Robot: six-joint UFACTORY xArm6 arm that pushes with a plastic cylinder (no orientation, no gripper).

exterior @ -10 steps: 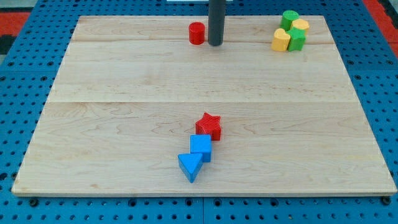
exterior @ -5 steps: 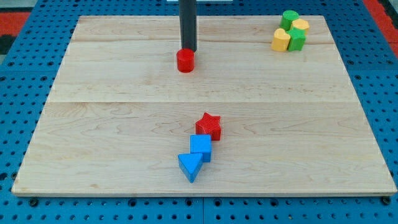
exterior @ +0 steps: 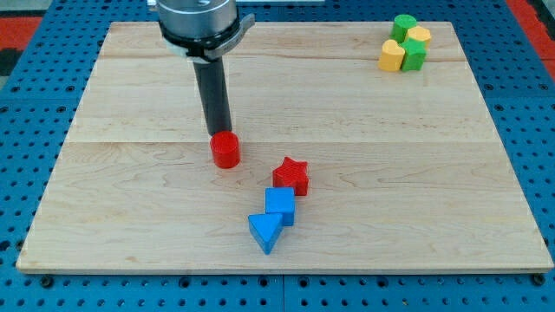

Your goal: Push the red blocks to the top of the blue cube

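My tip [exterior: 220, 132] bears no jaws and holds nothing; it rests against the upper edge of the red cylinder [exterior: 225, 150], on the side toward the view's top. The red star [exterior: 292, 175] already sits touching the upper corner of the blue cube [exterior: 280, 205], with the blue triangle [exterior: 264, 232] just below the cube. The cylinder lies to the view's left of the star, apart from it. Judgement: the cylinder must travel rightward and slightly downward, so the tip would need to bear on its left side, not its top.
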